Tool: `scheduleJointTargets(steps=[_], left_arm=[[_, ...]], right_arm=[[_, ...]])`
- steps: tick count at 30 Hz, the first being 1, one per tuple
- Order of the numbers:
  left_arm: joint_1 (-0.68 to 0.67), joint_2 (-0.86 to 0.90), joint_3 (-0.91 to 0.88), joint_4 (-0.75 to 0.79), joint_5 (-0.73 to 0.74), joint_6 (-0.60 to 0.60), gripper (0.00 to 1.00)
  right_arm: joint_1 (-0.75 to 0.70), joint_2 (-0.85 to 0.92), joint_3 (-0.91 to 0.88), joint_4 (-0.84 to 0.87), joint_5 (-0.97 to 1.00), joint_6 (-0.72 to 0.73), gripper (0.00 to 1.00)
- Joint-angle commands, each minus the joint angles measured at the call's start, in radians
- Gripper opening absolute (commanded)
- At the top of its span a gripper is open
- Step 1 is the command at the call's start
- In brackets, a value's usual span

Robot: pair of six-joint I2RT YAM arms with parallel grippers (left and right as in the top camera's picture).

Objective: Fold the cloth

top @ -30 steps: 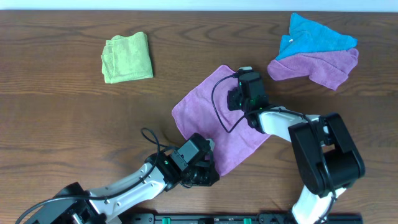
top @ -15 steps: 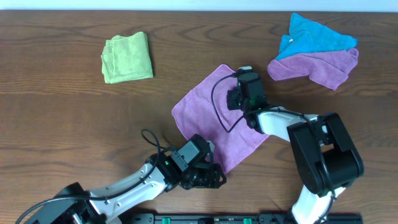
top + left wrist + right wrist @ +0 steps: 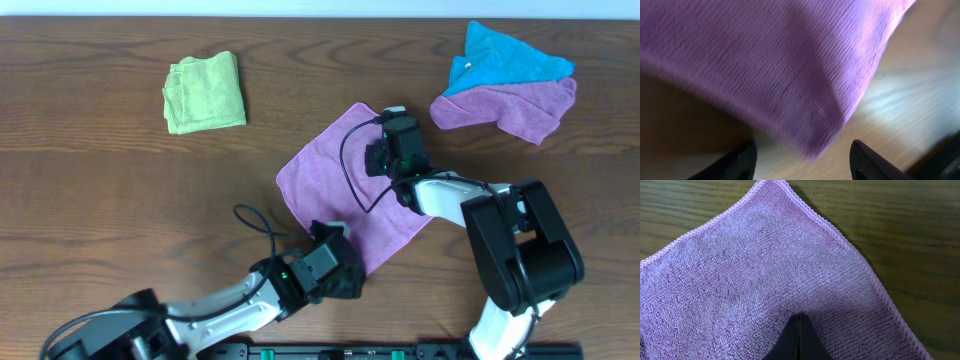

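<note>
Microfibre, so soft, light and limp; it'll drape and drag on the wood. The cloth (image 3: pixel 320 185) lies flat as a diamond mid-table (image 3: pixel 100 220). Best hold is a hemmed corner, and the near one sits at the left gripper (image 3: pixel 802 162). Its jaws are apart and the corner looks unheld, though that view is blurred. The right gripper (image 3: pixel 798 337) is closed, tips pressing the fabric near the far corner. A second ago the left jaws were shut at that corner; the wrist has since dipped a little. Cloth outline and right side are unchanged.
</note>
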Motion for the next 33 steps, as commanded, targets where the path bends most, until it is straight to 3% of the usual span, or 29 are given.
scheduleJointTargets(steps=[1, 8, 9, 10, 12, 15, 17, 25, 29, 32, 33], left_arm=[[-0.005, 0.087, -0.008, 0.068, -0.051, -0.063, 0.61], [-0.005, 0.193, -0.008, 0.227, 0.078, -0.130, 0.61], [-0.005, 0.192, -0.008, 0.230, 0.094, -0.130, 0.57], [-0.005, 0.190, -0.008, 0.232, 0.109, -0.130, 0.47], [-0.005, 0.188, -0.008, 0.248, 0.145, -0.131, 0.18], [-0.004, 0.188, -0.008, 0.308, 0.216, -0.131, 0.15], [-0.004, 0.188, -0.008, 0.354, 0.257, -0.131, 0.06], [-0.004, 0.188, -0.008, 0.478, 0.436, -0.156, 0.06], [-0.004, 0.189, -0.008, 0.430, 0.506, -0.149, 0.10], [-0.004, 0.189, -0.008, 0.325, 0.523, -0.128, 0.20], [-0.004, 0.189, -0.008, 0.293, 0.523, -0.122, 0.36]], right_arm=[[0.000, 0.044, -0.025, -0.016, 0.008, 0.013, 0.01], [-0.007, 0.044, -0.025, -0.015, 0.009, 0.008, 0.01], [-0.010, 0.044, -0.025, -0.014, 0.013, 0.008, 0.01], [-0.013, 0.044, -0.025, -0.013, 0.018, 0.008, 0.01], [-0.018, 0.044, -0.025, -0.008, 0.028, 0.008, 0.01], [-0.023, 0.044, -0.025, 0.002, 0.042, 0.009, 0.01], [-0.023, 0.044, -0.025, 0.011, 0.042, 0.009, 0.02], [-0.023, 0.045, -0.025, 0.031, 0.060, 0.013, 0.01], [-0.023, 0.056, -0.025, 0.039, 0.068, 0.013, 0.01], [-0.023, 0.064, -0.025, 0.034, 0.068, 0.013, 0.02], [-0.021, 0.064, -0.025, 0.034, 0.067, 0.013, 0.01]])
